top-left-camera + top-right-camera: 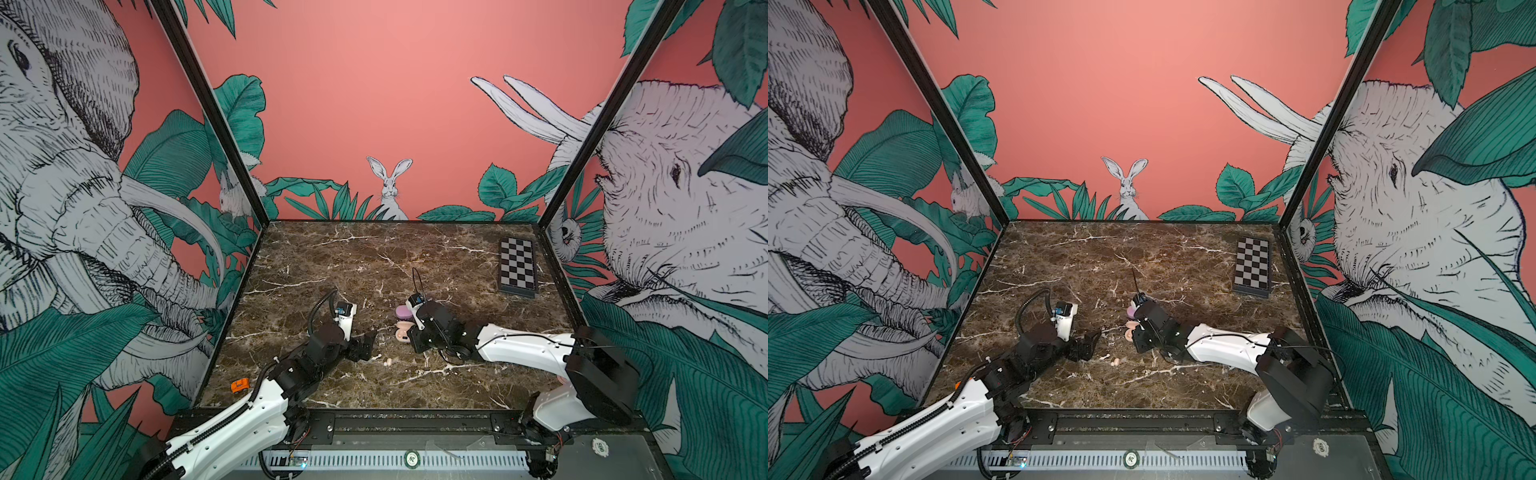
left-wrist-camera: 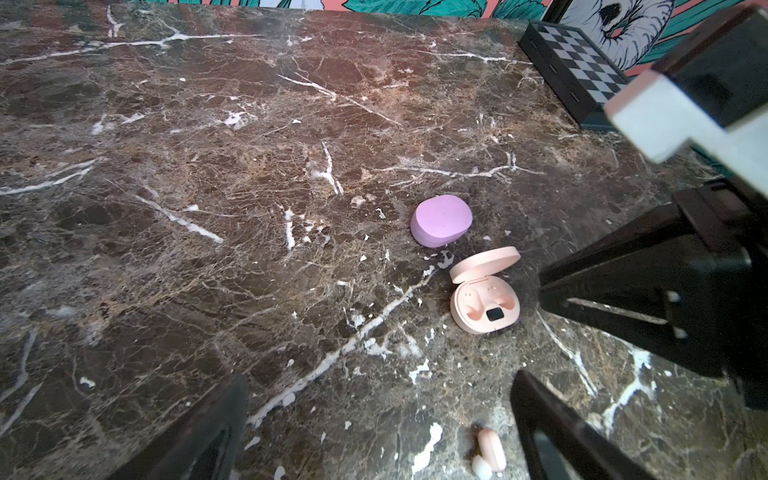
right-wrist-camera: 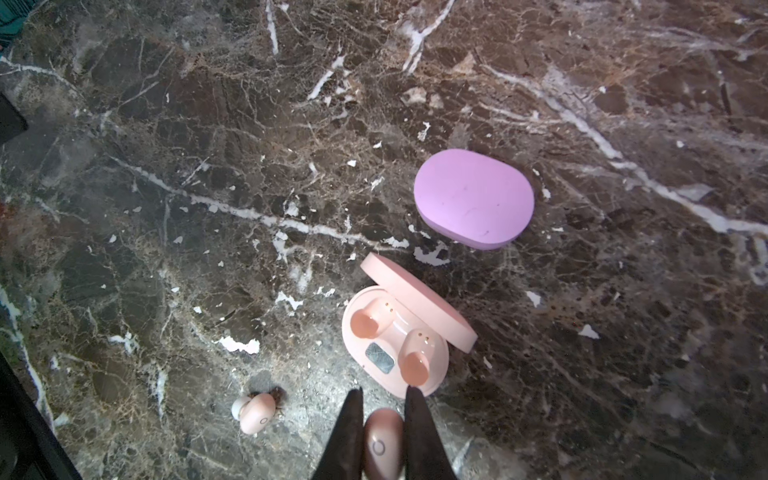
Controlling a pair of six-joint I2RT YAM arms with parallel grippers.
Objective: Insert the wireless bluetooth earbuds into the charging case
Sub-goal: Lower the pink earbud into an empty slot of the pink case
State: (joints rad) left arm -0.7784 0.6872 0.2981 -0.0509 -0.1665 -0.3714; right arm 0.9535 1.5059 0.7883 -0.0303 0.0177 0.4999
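The right gripper (image 3: 382,399) pinches a peach earbud (image 3: 383,442) between its dark fingers (image 3: 347,432), long axis running along them. Just past the fingertips lies the open peach case (image 3: 395,345), both sockets empty, the nearer one straight ahead, lid hinged up beyond. The second peach earbud (image 3: 255,413) lies loose on the marble, off to one side. Further on sits the closed lilac case (image 3: 473,199). The left gripper (image 2: 378,419) stands spread wide, empty, well apart
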